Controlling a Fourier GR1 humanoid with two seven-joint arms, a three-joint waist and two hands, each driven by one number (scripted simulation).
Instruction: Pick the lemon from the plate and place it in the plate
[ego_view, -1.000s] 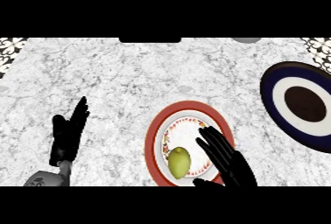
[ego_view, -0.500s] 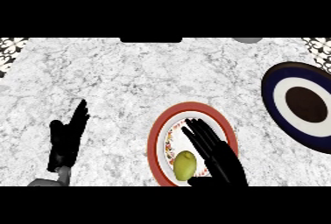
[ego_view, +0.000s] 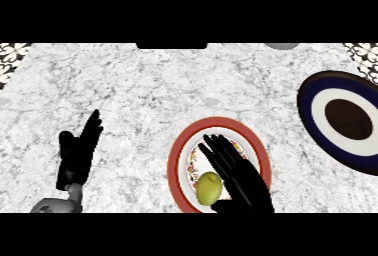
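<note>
The right hand (ego_view: 238, 177) has slid left over the red-rimmed plate (ego_view: 179, 160); fingers straight, it lies just right of the upright-lying lemon (ego_view: 209, 188).

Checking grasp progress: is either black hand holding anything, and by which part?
Nothing is held. The right hand lies open beside the yellow-green lemon on the red-rimmed plate; the left hand rests open.

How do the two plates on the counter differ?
The red-rimmed plate has a pale patterned middle; the dark blue plate has a white ring and dark centre. The red-rimmed plate holds the lemon just left of the right hand; the dark blue plate holds nothing. Both are round.
</note>
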